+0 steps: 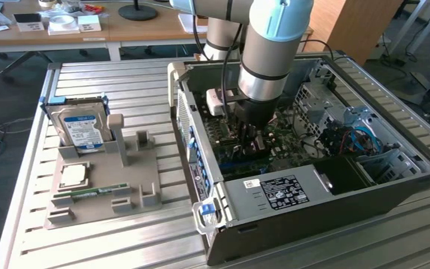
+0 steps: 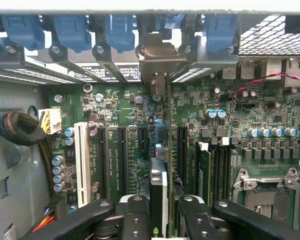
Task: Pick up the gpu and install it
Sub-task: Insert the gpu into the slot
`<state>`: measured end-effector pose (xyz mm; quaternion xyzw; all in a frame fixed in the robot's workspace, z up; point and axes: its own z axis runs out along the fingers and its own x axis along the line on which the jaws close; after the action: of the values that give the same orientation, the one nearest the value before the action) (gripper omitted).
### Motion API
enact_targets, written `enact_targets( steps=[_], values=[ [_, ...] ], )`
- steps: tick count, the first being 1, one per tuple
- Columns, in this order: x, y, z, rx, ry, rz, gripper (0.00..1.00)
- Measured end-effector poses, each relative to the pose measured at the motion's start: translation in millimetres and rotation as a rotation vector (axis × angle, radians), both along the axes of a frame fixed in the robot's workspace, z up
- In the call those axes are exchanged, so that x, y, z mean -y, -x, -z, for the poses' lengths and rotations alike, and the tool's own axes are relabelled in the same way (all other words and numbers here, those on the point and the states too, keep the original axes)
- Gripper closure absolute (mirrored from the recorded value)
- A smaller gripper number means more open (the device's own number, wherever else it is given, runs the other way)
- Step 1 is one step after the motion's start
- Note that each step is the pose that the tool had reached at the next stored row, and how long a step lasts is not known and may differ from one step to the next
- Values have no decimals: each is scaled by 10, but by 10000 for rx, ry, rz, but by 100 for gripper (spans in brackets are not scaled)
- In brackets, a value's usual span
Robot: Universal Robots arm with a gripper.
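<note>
A silver-and-grey robot arm [image 1: 263, 61] reaches down into an open black metal computer case [image 1: 394, 193] lying on its side on a ribbed aluminium table [image 1: 118, 78]. In the wrist view the gripper [image 2: 166, 210], its black bolted fingers [image 2: 135, 215] closed on the gpu [image 2: 159, 182], holds the thin card edge-on and upright between them, its metal bracket [image 2: 157, 55] reaching toward the case's rear slot openings at 12 o'clock. The card stands over the green motherboard [image 2: 120, 105], among the dark expansion slots, with a long white slot [image 2: 81, 157] at 9 o'clock. Outside the case, at 9 o'clock in the exterior view, a grey moulded parts holder [image 1: 125, 179] carries a boxy hard drive [image 1: 80, 128] with a blue-white label, a square processor [image 1: 74, 175] and a narrow green memory stick [image 1: 92, 193]
</note>
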<state>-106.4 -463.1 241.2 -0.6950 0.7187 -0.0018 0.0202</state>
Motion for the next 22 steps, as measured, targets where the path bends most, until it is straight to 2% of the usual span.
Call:
enact_targets(
  steps=[12, 14, 15, 16, 22],
  values=[
    [0, 1, 0, -1, 0, 29, 73],
    [0, 1, 0, 1, -1, 28, 61],
    [0, 1, 0, 0, 0, 28, 61],
    [0, 1, 0, 0, -1, 28, 54],
    [-4, 0, -6, 2, -1, 27, 54]
  ],
)
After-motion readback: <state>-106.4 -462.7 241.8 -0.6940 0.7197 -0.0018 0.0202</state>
